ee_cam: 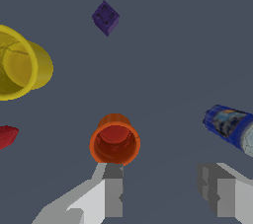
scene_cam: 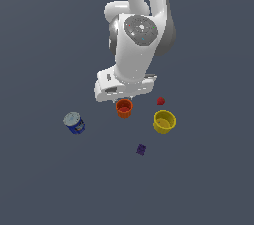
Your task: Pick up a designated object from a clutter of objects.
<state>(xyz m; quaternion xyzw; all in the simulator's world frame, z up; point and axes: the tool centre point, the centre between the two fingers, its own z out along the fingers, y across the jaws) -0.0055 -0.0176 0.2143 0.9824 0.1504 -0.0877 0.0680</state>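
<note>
Orange cup (ee_cam: 114, 140) stood upright beside one finger (ee_cam: 112, 188) of your open, empty hand (ee_cam: 165, 191), not between the two.

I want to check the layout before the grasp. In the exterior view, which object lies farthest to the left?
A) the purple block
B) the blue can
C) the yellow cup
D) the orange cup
B: the blue can sits well to the exterior view's left of the orange cup, the purple block and the yellow cup.
</note>
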